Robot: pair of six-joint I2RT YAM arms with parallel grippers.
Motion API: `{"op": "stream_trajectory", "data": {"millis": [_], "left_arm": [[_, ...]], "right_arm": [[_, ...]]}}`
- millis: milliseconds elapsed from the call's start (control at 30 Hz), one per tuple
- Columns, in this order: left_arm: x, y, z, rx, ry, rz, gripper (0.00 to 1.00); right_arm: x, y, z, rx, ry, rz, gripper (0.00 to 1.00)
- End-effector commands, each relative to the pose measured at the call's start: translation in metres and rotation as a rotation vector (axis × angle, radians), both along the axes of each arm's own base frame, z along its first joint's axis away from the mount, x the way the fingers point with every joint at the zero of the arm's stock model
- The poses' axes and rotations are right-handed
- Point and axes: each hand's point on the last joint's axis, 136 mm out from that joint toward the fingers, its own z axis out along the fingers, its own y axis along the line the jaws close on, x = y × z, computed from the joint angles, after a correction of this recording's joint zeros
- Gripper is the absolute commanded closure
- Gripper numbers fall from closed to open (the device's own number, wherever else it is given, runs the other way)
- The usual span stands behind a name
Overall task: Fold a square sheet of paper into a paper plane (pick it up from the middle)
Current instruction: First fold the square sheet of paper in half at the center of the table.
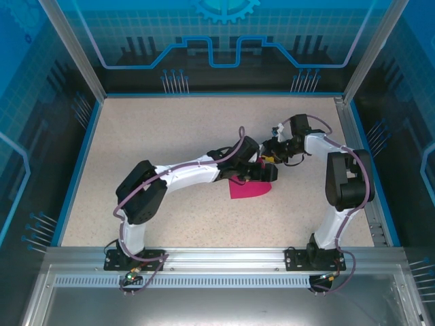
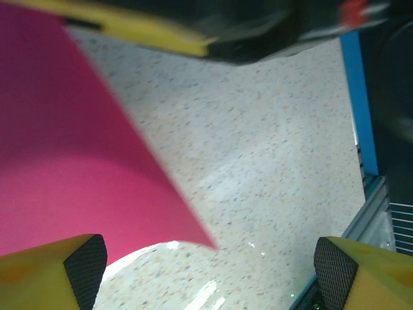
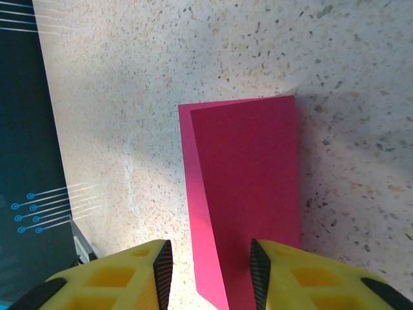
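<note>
Square sheet of paper [image 1: 249, 188], magenta-pink and thin, lies a little right of the middle of the speckled beige desk [image 1: 170, 136], slightly toward its near edge and well away from every corner. From above its near-right side looks rounded, as if the sheet is curled rather than flat. In the right wrist view the sheet [image 3: 251, 194] is doubled over: a darker upper layer with sharp straight edges covers most of a lighter layer, which shows as a narrow strip along one side. In the left wrist view it [image 2: 64, 161] rises in a smooth curve to a pointed corner, with bare desk under that corner. The left gripper [image 2: 210, 271] stands wide open, its yellow fingers [image 2: 39, 274] with black pads far apart; one is just under the curled edge and the other is over bare desk. The right gripper [image 3: 210, 268] is partly open, with the sheet running into the gap between its pads and desk visible beside the paper there, so nothing is clamped. From above both grippers meet over the far edge of the sheet. The enclosure walls carry blue circuit-line graphics and a gear shape [image 1: 224, 8] on the far wall.
</note>
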Motion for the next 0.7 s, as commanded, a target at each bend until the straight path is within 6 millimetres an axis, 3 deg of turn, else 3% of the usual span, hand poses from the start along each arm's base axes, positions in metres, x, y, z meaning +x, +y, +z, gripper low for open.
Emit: {"op": "stream_trajectory", "data": {"millis": [0, 433, 667], "left_arm": [[-0.004, 0.000, -0.024, 0.090, 0.052, 0.025, 0.12], [0.003, 0.005, -0.045, 0.205, 0.074, 0.091, 0.28], [0.009, 0.008, -0.048, 0.215, 0.071, 0.121, 0.45]], "right_arm": [[-0.008, 0.008, 0.003, 0.018, 0.014, 0.014, 0.61], [-0.009, 0.010, 0.004, 0.023, 0.012, 0.019, 0.60], [-0.012, 0.010, 0.004, 0.023, 0.014, 0.022, 0.60]]}}
